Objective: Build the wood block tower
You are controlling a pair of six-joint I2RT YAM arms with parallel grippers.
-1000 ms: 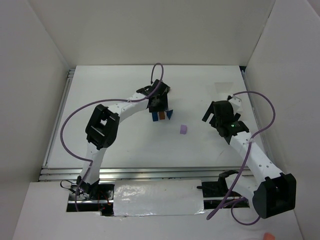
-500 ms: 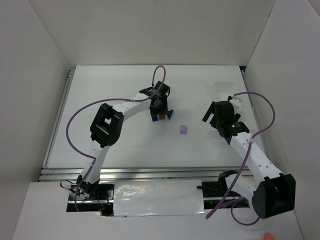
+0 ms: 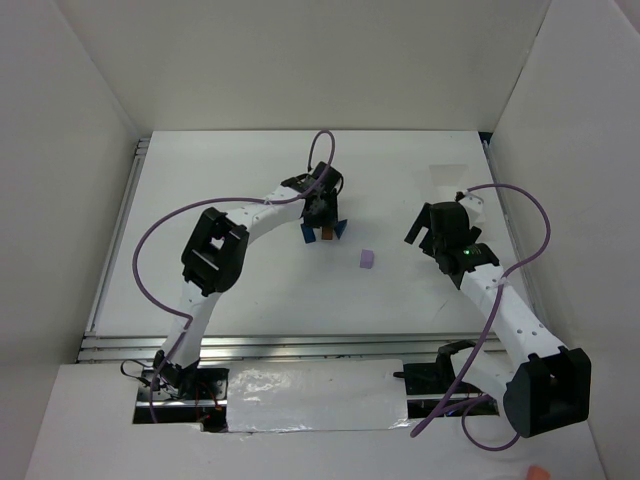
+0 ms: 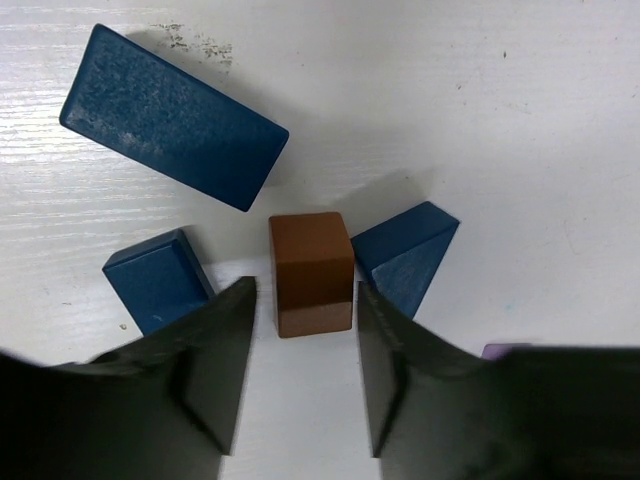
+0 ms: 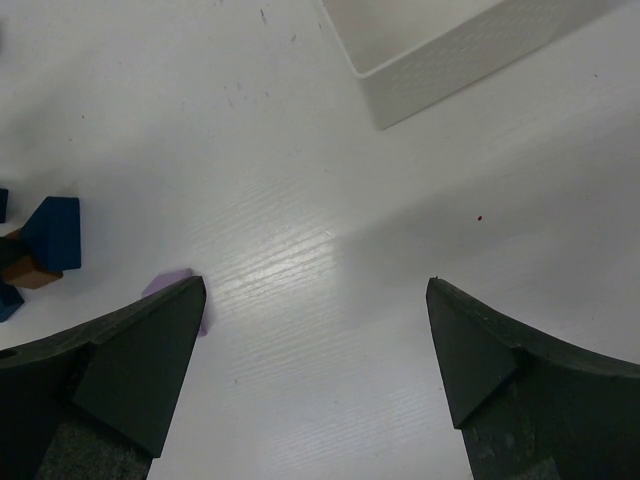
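The wood blocks lie singly on the white table, none on another. In the left wrist view a brown-orange block (image 4: 310, 272) stands between a blue cube (image 4: 158, 278) and a blue wedge (image 4: 405, 255), with a long blue block (image 4: 172, 118) beyond. My left gripper (image 4: 304, 345) is open, its tips on either side of the brown block's near end without gripping it. From above the gripper (image 3: 320, 208) hangs over this cluster (image 3: 322, 233). A lavender block (image 3: 367, 259) lies apart to the right. My right gripper (image 3: 432, 232) is open and empty, and the lavender block (image 5: 170, 285) peeks out by its left finger.
A white rectangular tray (image 5: 450, 40) stands beyond the right gripper. White walls close in the table on the left, back and right. A metal rail (image 3: 250, 345) runs along the table's near edge.
My left gripper has shifted slightly right and closer over the block cluster. The right arm and the lavender block have not moved.
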